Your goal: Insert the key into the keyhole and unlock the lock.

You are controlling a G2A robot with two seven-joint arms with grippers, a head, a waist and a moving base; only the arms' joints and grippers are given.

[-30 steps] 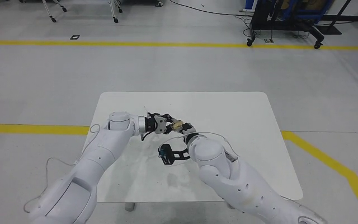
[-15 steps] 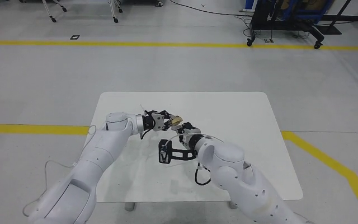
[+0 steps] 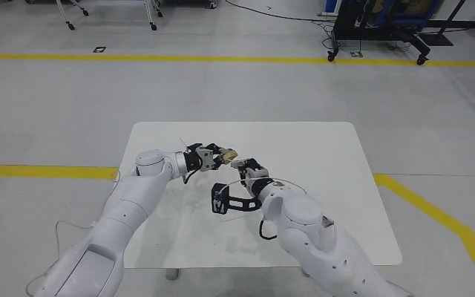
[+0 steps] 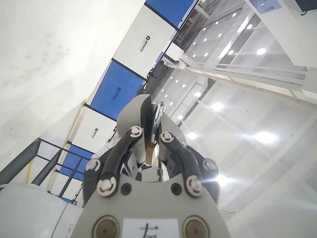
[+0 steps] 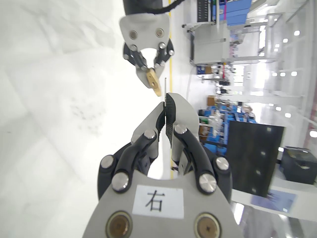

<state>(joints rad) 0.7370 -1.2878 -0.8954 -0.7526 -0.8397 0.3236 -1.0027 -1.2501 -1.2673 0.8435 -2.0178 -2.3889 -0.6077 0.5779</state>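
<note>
Lock [image 5: 152,81] sits clenched in the left hand [image 4: 153,111], facing the key [image 5: 165,86] pinched in the right hand [image 5: 165,105], apparently lined up for insertion above the table [image 3: 326,148].

**White counter on a grey floor**

The counter [image 3: 326,148] is a white rectangular top with rounded corners, its long sides running across the top view. Two legs show under its near edge. In the right wrist view, faint grey scuffs [image 5: 81,110] mark its surface. It stands on a pale grey floor [image 3: 223,89]. A yellow line [image 3: 44,171] on the floor meets the counter at either side, and a far line [image 3: 185,57] runs well beyond it.
</note>
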